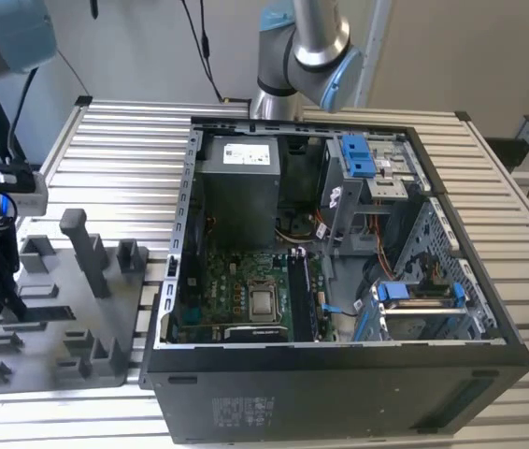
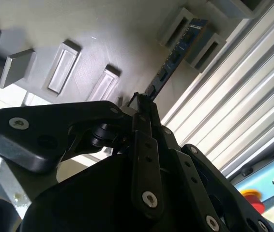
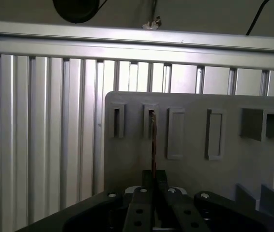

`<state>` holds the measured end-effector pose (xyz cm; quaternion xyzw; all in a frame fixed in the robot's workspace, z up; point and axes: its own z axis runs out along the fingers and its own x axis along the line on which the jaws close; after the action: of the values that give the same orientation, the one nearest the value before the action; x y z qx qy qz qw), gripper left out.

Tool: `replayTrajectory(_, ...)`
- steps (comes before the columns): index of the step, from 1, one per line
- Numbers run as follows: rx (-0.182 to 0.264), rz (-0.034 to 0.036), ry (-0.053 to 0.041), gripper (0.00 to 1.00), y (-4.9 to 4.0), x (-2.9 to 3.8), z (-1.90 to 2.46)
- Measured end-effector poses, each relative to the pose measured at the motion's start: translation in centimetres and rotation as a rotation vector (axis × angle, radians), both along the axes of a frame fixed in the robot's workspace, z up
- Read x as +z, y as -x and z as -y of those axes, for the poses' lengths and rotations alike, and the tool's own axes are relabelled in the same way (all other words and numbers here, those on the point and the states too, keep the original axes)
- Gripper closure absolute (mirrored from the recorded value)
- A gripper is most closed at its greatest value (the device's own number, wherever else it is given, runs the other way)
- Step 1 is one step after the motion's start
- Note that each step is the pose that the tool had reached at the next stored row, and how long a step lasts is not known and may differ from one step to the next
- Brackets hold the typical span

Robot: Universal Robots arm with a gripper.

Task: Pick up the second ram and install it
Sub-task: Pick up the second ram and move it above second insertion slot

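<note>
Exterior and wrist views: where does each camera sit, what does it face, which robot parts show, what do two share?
Exterior view: off-arm, above, facing computer case and holder tray; arm shows.
First wrist view: wrist-mounted, faces tray squarely; hand shows.
Second wrist view: wrist-mounted, faces tray obliquely; hand shows.
Both wrist views share the second ram, held by the hand.

Our tally, kind by kind

On one slatted surface (image 1: pixel 115 140) we count one open computer case (image 1: pixel 339 383) and one grey holder tray (image 1: pixel 124 299). Inside the case we count one power supply box (image 1: pixel 238 178) and one processor (image 1: pixel 263 301). In the first wrist view we count four slot frames (image 3: pixel 213 134) in a row on the tray. We count one second ram (image 2: pixel 175 53), one tool (image 3: pixel 152 176), and one red button (image 2: pixel 251 195). In the exterior view we count three blue-capped arm joints (image 1: pixel 311 56).
</note>
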<state>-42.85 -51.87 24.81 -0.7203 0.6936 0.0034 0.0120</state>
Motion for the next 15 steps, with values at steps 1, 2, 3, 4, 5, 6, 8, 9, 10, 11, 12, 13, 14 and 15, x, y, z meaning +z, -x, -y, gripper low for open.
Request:
replayTrajectory(1,0.000,-0.0001,0.0001,0.86,0.00,0.06,0.00)
replayTrajectory(2,0.000,-0.0001,0.0001,0.86,0.00,0.11,0.00)
replayTrajectory(3,0.000,-0.0002,0.0002,0.86,0.00,0.16,0.00)
replayTrajectory(4,0.000,-0.0003,0.0003,0.86,0.00,0.23,0.00)
replayTrajectory(5,0.000,-0.0002,0.0002,0.86,0.00,0.29,0.00)
replayTrajectory(6,0.000,-0.0002,0.0001,0.86,0.00,0.35,0.00)
replayTrajectory(8,0.000,-0.0001,0.0001,0.86,0.00,0.49,0.00)
replayTrajectory(9,0.000,-0.0002,0.0001,0.86,0.00,0.56,0.00)
replayTrajectory(10,0.000,-0.0001,0.0001,0.86,0.00,0.64,0.00)
replayTrajectory(11,0.000,-0.0002,0.0002,0.86,0.00,0.74,0.00)
replayTrajectory(12,0.000,-0.0002,0.0002,0.86,0.00,0.85,0.00)
replayTrajectory(13,0.000,-0.0001,0.0001,0.86,0.00,0.93,0.00)
replayTrajectory(14,0.000,-0.0001,0.0001,0.86,0.00,1.04,0.00)
replayTrajectory(15,0.000,-0.0002,0.0001,0.86,0.00,1.14,0.00)
